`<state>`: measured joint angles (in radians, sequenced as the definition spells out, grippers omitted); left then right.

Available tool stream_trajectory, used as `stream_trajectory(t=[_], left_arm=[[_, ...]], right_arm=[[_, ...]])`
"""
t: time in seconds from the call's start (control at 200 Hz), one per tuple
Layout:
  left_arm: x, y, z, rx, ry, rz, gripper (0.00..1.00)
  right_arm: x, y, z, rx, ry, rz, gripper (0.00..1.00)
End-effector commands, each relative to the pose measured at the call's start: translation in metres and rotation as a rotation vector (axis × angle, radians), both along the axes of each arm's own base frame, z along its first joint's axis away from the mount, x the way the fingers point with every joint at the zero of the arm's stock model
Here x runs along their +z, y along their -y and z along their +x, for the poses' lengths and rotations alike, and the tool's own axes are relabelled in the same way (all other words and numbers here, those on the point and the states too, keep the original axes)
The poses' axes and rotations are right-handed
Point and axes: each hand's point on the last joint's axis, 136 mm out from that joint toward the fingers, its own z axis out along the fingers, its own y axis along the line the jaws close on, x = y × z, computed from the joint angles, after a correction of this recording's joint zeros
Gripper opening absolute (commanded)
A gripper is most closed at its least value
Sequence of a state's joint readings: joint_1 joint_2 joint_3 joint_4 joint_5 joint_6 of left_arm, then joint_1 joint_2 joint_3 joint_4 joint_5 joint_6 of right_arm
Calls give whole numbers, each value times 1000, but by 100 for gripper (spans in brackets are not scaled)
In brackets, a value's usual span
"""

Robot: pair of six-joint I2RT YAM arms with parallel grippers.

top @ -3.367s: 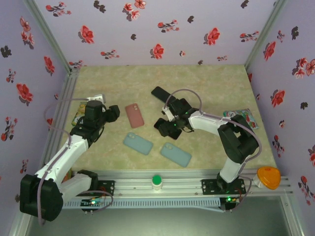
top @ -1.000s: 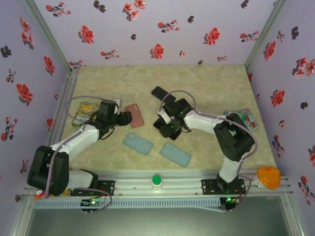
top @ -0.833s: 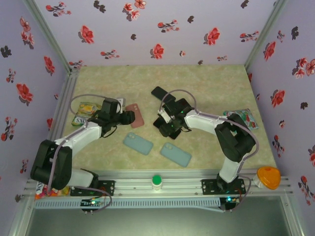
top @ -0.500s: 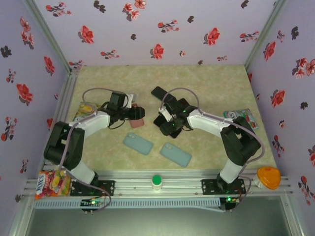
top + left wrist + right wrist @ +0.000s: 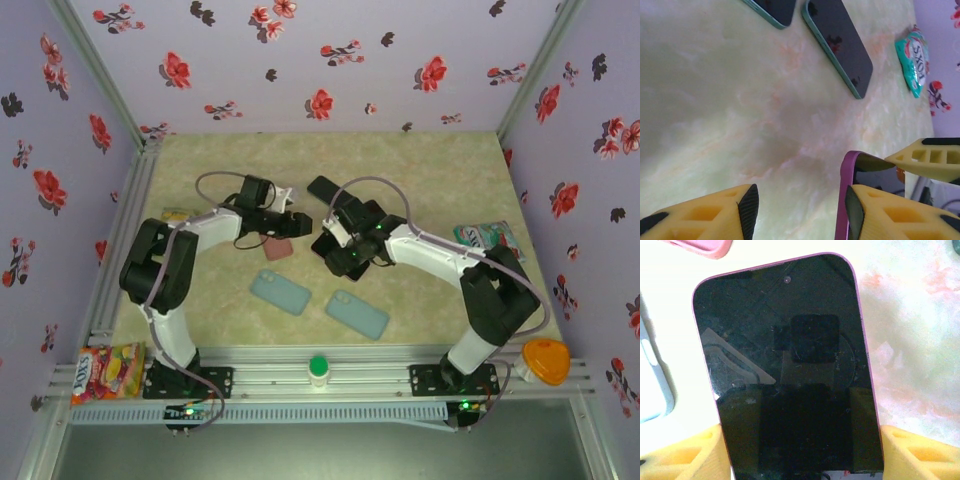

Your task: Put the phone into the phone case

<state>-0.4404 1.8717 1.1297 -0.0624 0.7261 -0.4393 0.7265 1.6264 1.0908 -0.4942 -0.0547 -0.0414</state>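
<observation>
- Sitting on the near rail are a green cap (image 5: 318, 365) at the middle, an orange object (image 5: 546, 360) at the right end and a snack packet (image 5: 105, 370) at the left end.
- Beyond the rail, two teal cases (image 5: 280, 292) (image 5: 357, 314) lie flat on the table (image 5: 420, 170), side by side but apart.
- Just past them, the right gripper (image 5: 802, 450) is clenched on the phone (image 5: 785, 340). One yellow finger (image 5: 920, 455) presses each long side near the phone's lower end. The dark screen with its purple rim faces the wrist camera.
- The phone is outside any case. In the right wrist view, one teal case lies close on its left and a corner of the pink case (image 5: 279, 248) lies beyond its far left corner, not touching.
- The pink case rests on the table just left of the held phone, partly under the left arm's wrist.
- The left gripper (image 5: 800, 212) hangs over the table with its jaws apart and the edge of the held phone reaching in between the pads. The phone's purple edge stands right beside one of its fingers (image 5: 890, 215).
- Farther back, a black phone (image 5: 325, 189) lies flat near the right arm's cable.
- A teal snack bag (image 5: 487, 238) lies well off to the right.
</observation>
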Motion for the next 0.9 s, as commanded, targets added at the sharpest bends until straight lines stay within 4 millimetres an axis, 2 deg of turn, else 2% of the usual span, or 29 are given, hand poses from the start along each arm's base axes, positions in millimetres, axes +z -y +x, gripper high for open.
stream_trajectory(t=[0.0,0.19,0.715,0.895], left_arm=[[6,15,-13,-94,-70,-82,54],[1,19,-21,-158,-131,-106,53],[9,26,-36,-220,-176,-202,52],[5,27,-42,-234,-199,-208,52]], right_arm=[[15,1,-3,-13,28,23,65],[17,0,-7,-11,33,29,65],[16,0,-7,-15,44,18,64],[18,-1,-5,-15,53,19,64]])
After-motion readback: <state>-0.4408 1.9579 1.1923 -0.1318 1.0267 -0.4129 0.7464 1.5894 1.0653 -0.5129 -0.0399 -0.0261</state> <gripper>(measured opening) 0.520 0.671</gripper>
